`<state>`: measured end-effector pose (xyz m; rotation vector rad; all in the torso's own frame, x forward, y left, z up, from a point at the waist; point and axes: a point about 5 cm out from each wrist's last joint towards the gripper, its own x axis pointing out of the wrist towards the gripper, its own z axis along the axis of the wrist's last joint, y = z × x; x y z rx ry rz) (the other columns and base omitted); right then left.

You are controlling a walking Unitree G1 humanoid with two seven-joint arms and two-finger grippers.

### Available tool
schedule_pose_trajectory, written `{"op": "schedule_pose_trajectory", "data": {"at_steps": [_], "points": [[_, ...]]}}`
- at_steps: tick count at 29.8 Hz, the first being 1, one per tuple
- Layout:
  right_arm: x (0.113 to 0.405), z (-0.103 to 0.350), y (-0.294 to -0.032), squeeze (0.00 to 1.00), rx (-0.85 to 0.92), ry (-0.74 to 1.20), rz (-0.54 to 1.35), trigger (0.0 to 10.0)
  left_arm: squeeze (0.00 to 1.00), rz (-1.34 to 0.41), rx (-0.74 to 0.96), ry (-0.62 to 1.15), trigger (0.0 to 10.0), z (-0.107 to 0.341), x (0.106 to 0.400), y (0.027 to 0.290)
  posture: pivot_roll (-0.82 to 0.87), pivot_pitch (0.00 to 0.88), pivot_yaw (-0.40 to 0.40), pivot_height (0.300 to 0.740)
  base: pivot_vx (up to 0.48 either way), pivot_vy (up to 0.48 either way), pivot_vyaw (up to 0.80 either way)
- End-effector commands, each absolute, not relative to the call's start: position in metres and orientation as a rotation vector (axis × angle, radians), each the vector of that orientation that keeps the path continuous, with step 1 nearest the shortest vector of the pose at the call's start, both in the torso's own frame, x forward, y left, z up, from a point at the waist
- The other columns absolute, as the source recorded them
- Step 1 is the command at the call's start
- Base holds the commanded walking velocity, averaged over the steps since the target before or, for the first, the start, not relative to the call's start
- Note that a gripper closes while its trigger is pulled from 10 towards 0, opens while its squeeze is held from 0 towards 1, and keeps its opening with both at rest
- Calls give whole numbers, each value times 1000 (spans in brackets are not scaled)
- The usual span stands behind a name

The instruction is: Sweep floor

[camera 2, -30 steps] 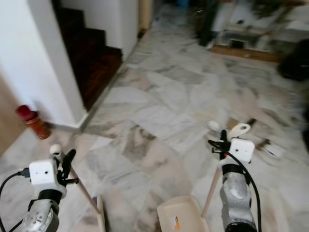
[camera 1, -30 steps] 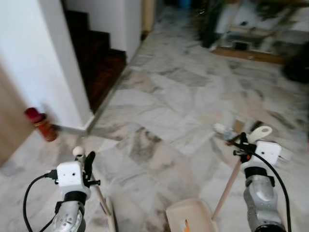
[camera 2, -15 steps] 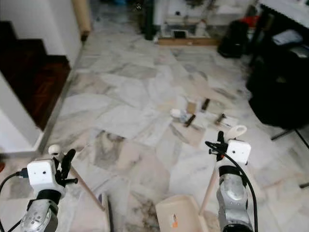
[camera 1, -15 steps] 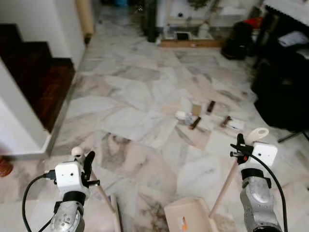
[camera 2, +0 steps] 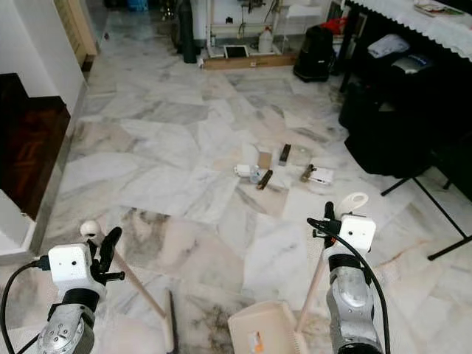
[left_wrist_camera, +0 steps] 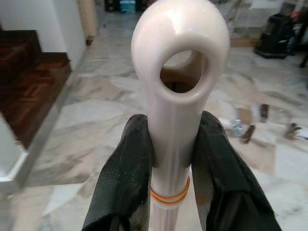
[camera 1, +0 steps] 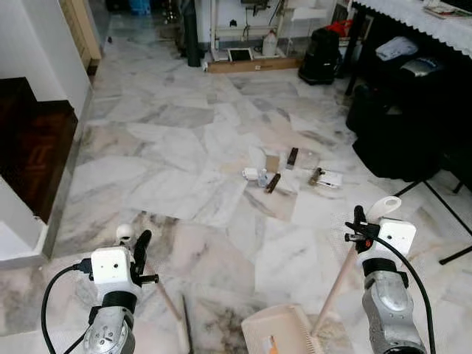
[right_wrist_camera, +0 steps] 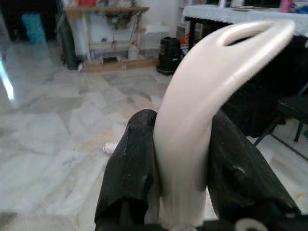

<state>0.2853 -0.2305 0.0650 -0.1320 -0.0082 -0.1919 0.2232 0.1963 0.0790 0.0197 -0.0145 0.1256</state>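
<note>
Marble floor (camera 1: 184, 155), grey-veined and glossy, spreading ahead of both arms.
Dark wooden stairs (camera 1: 29, 147), well off to the left of the left gripper, beside a white wall (camera 1: 44, 44).
Black bags and a draped bench (camera 1: 413, 22), far ahead and to the right of the right gripper.
Cream dustpan (camera 1: 276, 333), on the floor low between the two arms, nearer the right one; its long handle (camera 1: 339, 273) slants up to the right gripper (camera 1: 359, 225).
Right gripper: jaws closed on the looped cream top of the dustpan handle, black fingers (right_wrist_camera: 130, 178) pressed on both sides of it.
Broom stick (camera 1: 166, 302), pale wood, slanting down from the left gripper (camera 1: 140, 247) towards a thin dark broom head (camera 1: 186, 332) on the floor just right of that arm.
Left gripper: jaws closed on the stick's cream ring-shaped end cap (left_wrist_camera: 179, 62), fingers (left_wrist_camera: 127, 178) touching it on either side, with an orange band (left_wrist_camera: 169, 196) just below the grip.
Litter (camera 1: 284, 173): small dark and white scraps, including what looks like a little bottle, scattered on the floor well ahead of both grippers.
</note>
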Motion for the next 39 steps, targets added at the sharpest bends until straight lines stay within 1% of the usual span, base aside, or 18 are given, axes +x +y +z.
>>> {"op": "schedule_pose_trajectory", "data": {"at_steps": [1, 4, 5, 7, 11, 17, 19, 22, 24, 25, 26, 27, 28, 30, 31, 34, 35, 39], "points": [[286, 66, -240, 0, -270, 29, -188, 10000, 0, 147, 69, -8, 10000, 84, 220, 204, 7, 76, -10, 740, 0, 0, 0], [286, 66, -246, 0, -331, 64, -189, 10000, 0, 137, 100, 13, 10000, 84, 217, 207, 7, 81, -7, 740, 0, 0, 0], [286, 62, -249, 0, -403, 113, -184, 10000, 0, 131, 135, 37, 10000, 83, 215, 210, 7, 84, -5, 740, 0, 0, 0], [284, 56, -253, 0, -443, 177, -190, 10000, 0, 124, 165, 73, 10000, 81, 212, 212, 8, 85, -4, 740, 0, 0, 0], [275, 36, -261, 0, -443, 346, -217, 10000, 0, 92, 221, 221, 10000, 70, 205, 215, 14, 85, 1, 740, 0, 0, 0], [252, -4, -258, 0, -371, 608, -207, 10000, 0, -38, 293, 593, 10000, 22, 180, 216, 17, 81, 9, 740, 0, 0, 0], [245, -13, -257, 0, -321, 664, -233, 10000, 0, -32, 255, 674, 10000, 10, 173, 215, 19, 82, 11, 740, 0, 0, 0], [239, -21, -254, 0, -287, 707, -237, 10000, 0, -10, 254, 741, 10000, 1, 167, 217, 13, 78, 11, 740, 0, 0, 0], [222, -39, -248, 0, -232, 828, -224, 10000, 0, 1, 229, 899, 10000, -19, 150, 220, 16, 76, 14, 740, 0, 0, 0], [222, -39, -248, 0, -232, 828, -224, 10000, 0, 1, 229, 899, 10000, -19, 150, 220, 16, 76, 14, 740, 0, 0, 0], [214, -47, -246, 0, -204, 881, -216, 10000, 0, 7, 233, 958, 10000, -26, 143, 221, 16, 76, 14, 740, 0, 0, 0], [214, -47, -246, 0, -204, 881, -216, 10000, 0, 7, 233, 958, 10000, -26, 143, 221, 16, 76, 14, 740, 0, 0, 0], [204, -55, -243, 0, -191, 938, -198, 10000, 0, 7, 235, 1030, 10000, -34, 133, 222, 15, 79, 14, 740, 0, 0, 0], [193, -62, -244, 0, -216, 992, -172, 10000, 0, -12, 274, 1106, 10000, -42, 120, 223, 11, 79, 17, 740, 0, 0, 0], [190, -63, -245, 0, -228, 1001, -169, 10000, 0, -21, 295, 1124, 10000, -44, 116, 223, 11, 79, 17, 740, 0, 0, 0], [182, -64, -257, 0, -356, 1003, -173, 10000, 0, -23, 433, 1156, 10000, -47, 105, 231, 12, 81, 21, 740, 0, 0, 0], [179, -65, -259, 0, -393, 1008, -158, 10000, 0, -15, 432, 1160, 10000, -47, 103, 232, 12, 81, 21, 740, 0, 0, 0], [167, -73, -256, 0, -390, 1077, -105, 10000, 0, -29, 395, 1226, 10000, -49, 91, 231, 15, 78, 27, 740, 0, 0, 0]]}}
